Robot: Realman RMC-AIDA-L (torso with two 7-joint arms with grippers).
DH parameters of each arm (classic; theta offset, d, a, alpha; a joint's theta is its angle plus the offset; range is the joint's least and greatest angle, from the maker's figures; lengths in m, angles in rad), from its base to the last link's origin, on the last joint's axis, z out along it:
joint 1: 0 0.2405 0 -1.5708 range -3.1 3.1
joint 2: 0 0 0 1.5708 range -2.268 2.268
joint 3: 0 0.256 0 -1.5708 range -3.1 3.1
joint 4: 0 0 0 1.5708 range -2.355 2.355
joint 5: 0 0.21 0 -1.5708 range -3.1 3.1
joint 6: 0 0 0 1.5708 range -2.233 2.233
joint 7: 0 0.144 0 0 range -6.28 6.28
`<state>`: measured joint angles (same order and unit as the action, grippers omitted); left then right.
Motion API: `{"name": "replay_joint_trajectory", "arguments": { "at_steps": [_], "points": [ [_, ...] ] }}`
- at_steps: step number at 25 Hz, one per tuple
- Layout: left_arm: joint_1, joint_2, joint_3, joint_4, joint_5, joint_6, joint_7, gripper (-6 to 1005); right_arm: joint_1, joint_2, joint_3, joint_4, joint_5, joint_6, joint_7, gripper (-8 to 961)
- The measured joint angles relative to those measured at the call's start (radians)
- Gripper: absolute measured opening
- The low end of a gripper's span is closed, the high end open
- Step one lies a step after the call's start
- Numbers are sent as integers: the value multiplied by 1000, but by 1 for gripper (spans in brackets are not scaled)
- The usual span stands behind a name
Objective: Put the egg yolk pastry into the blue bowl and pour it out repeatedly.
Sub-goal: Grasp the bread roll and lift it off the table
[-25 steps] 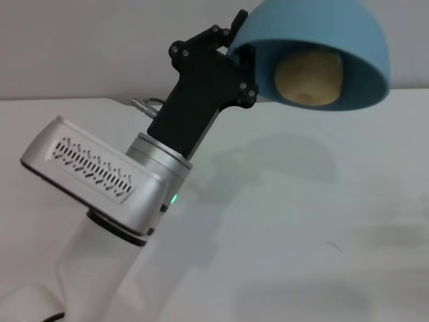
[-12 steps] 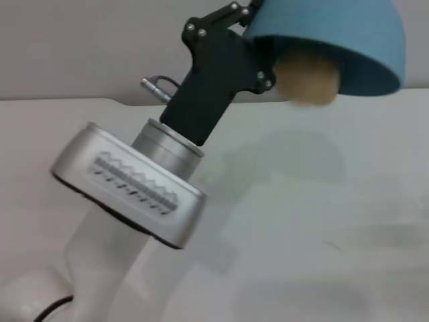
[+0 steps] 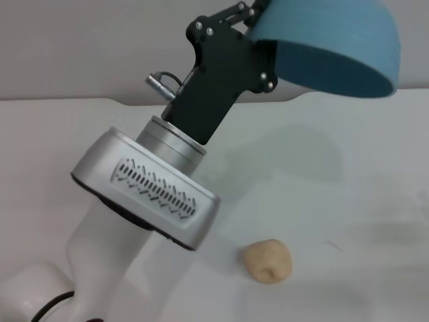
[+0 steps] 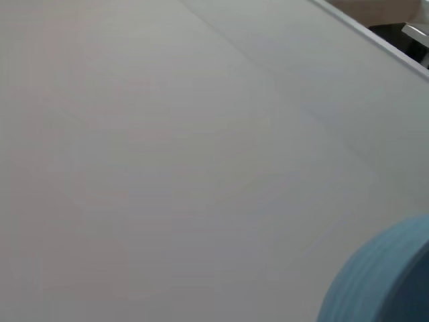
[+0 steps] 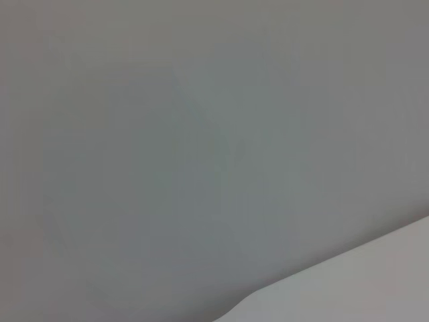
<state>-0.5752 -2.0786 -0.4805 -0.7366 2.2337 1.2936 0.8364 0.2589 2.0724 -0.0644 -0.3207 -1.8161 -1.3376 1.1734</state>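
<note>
While the left gripper (image 3: 258, 30) jaws clamp the upturned blue bowl (image 3: 335, 40) at upper right, the egg yolk pastry (image 3: 267, 261) lies on the worktop (image 3: 348, 201) at lower centre and may roll off; right gripper unseen.

1 blue bowl (image 3: 335, 40), 1 egg yolk pastry (image 3: 267, 261), 1 table (image 3: 348, 181), 1 robot arm (image 3: 154, 194) visible
</note>
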Motion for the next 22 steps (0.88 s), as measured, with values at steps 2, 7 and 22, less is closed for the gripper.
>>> {"name": "replay_joint_trajectory", "arguments": {
  "at_steps": [2,7,22],
  "points": [
    [-1,0,-12,2,-4,-24,-35,9,1,0,0,0,0,2,0,407],
    [4,3,-136,-68,-77,-222,-90,9,10,-1,-11,0,-3,0,18,407],
    [-147,14,-922,-183,-86,-1654,-105,9,72,-5,-335,-116,-29,-107,235,407]
  ]
}}
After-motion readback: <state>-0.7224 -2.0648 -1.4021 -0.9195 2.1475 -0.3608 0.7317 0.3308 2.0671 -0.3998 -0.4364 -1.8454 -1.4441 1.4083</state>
